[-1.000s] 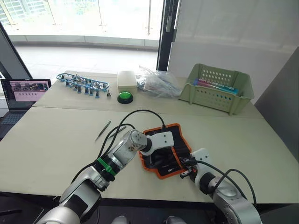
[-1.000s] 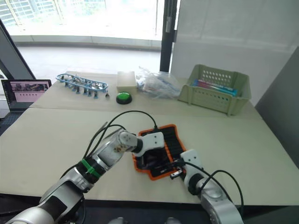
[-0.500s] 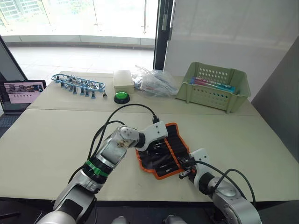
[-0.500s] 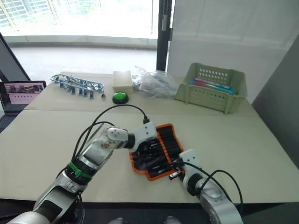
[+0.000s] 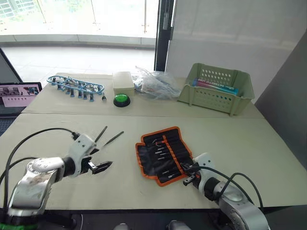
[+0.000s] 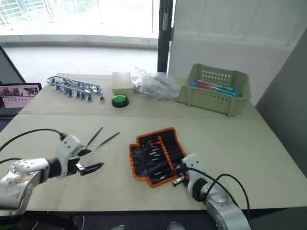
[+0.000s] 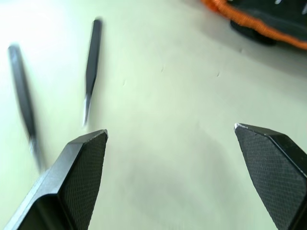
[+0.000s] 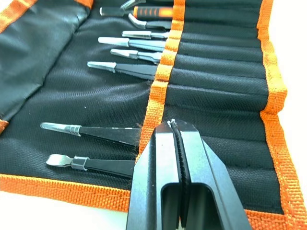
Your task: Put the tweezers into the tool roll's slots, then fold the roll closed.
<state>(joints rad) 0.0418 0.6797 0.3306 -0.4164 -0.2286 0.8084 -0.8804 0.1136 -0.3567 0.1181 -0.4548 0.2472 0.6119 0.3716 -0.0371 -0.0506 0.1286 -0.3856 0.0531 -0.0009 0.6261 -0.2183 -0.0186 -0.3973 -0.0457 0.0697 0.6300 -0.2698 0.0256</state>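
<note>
**Roll open, two tweezers loose**

Tool roll (image 5: 161, 155) lies unfolded on surface (image 5: 249, 143), several tools w/ tips out of the orange slot strip. Two tweezers (image 5: 112, 139) lie on surface to roll's left, near left claw (image 5: 102, 166), fingers apart, empty. Right claw (image 8: 175, 132) pressed together at roll's near edge, gripping nothing.

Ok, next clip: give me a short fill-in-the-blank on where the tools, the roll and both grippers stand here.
1. The flat black fabric tool roll with orange edging lies ___ on the table.
2. ___ thin dark metal tweezers lie loose on the table outside it.
3. The left gripper is ___.
4. The right gripper is ___ and rests on the roll's orange strip.

Missing words: open; two; open; shut
</note>
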